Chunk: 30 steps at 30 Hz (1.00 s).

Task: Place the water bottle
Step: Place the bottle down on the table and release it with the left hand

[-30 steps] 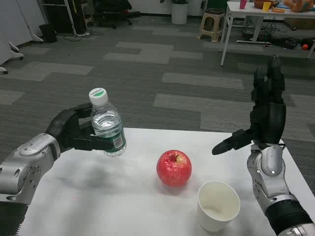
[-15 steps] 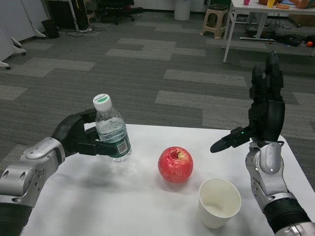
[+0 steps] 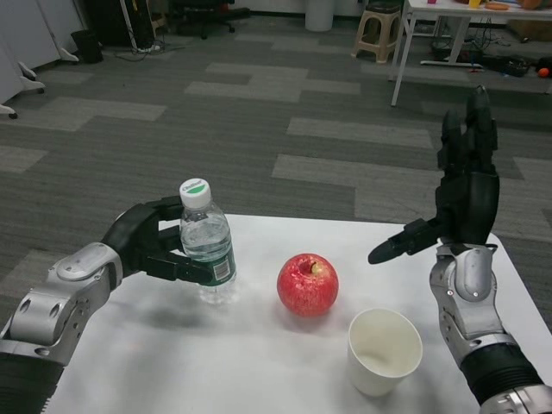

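Water bottle (image 3: 207, 241) is being lowered upright just above the white table (image 3: 259, 362), left-centre, white-and-green cap up, and it's sitting inside the left hand's grasp. Left hand (image 3: 151, 246) is coming in from the left at label height; its thumb is lying across the near side of the bottle body and touching it, fingers going behind the bottle. So left hand is grasping the bottle, not released. Bottle base is reading as still slightly above the tabletop.

Red apple (image 3: 307, 285) is sitting just beside the bottle on its right, not touching. White paper cup (image 3: 385, 352) is standing upright nearer the front edge, right of the apple.

Right hand (image 3: 461, 190) is hanging raised above the table's right side, fingers extended and spread upward, thumb sticking out left, holding nothing.
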Available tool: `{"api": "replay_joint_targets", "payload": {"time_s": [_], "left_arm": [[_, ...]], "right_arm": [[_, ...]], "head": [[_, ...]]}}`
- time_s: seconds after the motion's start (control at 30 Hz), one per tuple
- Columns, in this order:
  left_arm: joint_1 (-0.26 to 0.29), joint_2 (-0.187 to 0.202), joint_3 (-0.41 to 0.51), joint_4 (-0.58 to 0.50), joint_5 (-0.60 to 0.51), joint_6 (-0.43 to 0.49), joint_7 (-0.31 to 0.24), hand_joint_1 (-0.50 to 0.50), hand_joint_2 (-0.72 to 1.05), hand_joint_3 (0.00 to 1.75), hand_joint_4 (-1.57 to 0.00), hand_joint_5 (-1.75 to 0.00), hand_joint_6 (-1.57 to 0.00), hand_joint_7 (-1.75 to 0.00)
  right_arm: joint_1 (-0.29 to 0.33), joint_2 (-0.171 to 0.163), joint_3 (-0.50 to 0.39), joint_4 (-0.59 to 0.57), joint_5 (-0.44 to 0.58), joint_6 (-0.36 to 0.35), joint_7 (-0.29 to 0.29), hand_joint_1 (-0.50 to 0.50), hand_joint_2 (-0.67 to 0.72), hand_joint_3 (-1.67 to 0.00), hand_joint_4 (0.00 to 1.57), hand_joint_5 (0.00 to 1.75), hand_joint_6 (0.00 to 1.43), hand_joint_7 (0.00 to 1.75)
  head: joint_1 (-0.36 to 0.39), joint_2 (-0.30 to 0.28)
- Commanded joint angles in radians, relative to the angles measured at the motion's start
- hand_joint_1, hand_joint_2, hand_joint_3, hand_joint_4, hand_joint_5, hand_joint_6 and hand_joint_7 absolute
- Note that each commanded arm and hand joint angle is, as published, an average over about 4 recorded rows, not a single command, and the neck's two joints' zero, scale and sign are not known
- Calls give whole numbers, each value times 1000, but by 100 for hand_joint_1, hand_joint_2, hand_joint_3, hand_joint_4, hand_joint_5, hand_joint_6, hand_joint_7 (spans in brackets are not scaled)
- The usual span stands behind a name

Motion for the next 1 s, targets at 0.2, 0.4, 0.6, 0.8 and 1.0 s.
{"api": "replay_joint_targets", "payload": {"time_s": [0.2,0.4,0.6,0.8,1.0], "left_arm": [[-9,17,-42,22,56,-42,-20,12,52,0,-64,-175,-131,-168],[-18,17,-80,73,57,-61,-29,12,52,0,-64,-175,-130,-168],[-22,17,-97,123,56,-61,-44,12,52,7,-62,-175,-128,-168],[-24,13,-100,151,54,-62,-54,12,52,7,-60,-175,-128,-168],[-30,11,-95,161,41,-70,-59,17,60,7,-57,-175,-114,-162]], "right_arm": [[12,4,8,-12,6,2,-2,-46,72,0,0,0,0,0],[11,7,8,-6,6,3,-2,-46,72,0,0,0,0,0],[8,7,8,1,4,6,-2,-46,72,0,0,0,0,0],[-2,7,8,11,2,6,-2,-46,72,0,0,0,0,0],[-11,8,8,22,1,7,-2,-46,72,0,0,0,0,0]], "head": [[3,-7],[1,-14],[2,-22],[10,-26],[12,-27]]}}
